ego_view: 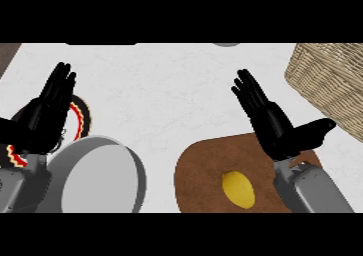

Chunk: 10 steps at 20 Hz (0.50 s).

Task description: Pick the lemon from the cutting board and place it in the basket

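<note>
The lemon [238,189] sits on the cutting board [206,170], toward the board's near edge and a little right of its middle. I see it as a smooth yellow oval, long axis running away from me and slightly tilted, whole and unmarked. Nothing touches it. The board is a brown slab with a rounded far-left corner, lying flat on the white counter [162,90].

Just right of the lemon, my right forearm comes in over the board's right side, and the right hand [271,124] stands above the board's far edge. I read that hand as open: fingers straight and close together pointing away from me, thumb stuck out to the right. It holds nothing and is clear of the lemon.

Farther right and away, the woven basket [333,80] fills the upper right corner, tan wicker, partly cut off by the view's edge. The thumb's tip lies near its wall; I cannot tell if they touch.

On the left, my left hand [47,112] is likewise open, fingers straight and up, holding nothing. It overlaps a dark plate with a red and yellow rim [83,120]. A grey round pan [103,175] lies just beside the board's left edge.
</note>
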{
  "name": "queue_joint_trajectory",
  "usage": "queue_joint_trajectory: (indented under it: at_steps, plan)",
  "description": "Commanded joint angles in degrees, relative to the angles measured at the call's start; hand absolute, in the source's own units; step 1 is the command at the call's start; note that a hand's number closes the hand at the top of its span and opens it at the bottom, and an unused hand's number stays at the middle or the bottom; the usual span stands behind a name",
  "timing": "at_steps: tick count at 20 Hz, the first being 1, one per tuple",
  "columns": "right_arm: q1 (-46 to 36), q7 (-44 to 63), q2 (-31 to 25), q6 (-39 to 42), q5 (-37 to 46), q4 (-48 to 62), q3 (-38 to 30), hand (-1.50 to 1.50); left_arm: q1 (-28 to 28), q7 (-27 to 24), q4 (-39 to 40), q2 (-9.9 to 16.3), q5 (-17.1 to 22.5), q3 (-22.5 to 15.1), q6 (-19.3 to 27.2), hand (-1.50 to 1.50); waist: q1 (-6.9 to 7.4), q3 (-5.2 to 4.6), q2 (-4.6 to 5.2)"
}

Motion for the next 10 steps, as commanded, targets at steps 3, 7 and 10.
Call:
queue_joint_trajectory:
  at_steps: [3, 7, 10]
  plan:
    - [-9.4, -4.6, 0.1, 17.0, -9.3, 4.6, -3.0, 1.5, 0.4, 3.6, 2.9, 2.8, -3.0, -0.7, 0.4, 0.0, 2.24, 0.16, -1.51]
    - [-18.3, -11.6, -5.7, 31.1, -0.9, -4.4, 4.9, 1.5, 2.0, 4.3, 6.1, 3.4, -4.3, -2.2, -0.7, 0.0, 5.14, 0.06, -2.17]
    - [-16.2, -19.3, -5.3, 37.3, 6.4, -9.3, 12.8, -1.5, 1.9, 5.6, 8.5, 4.8, -5.3, -1.8, -0.4, 0.0, 1.64, 0.11, -2.32]
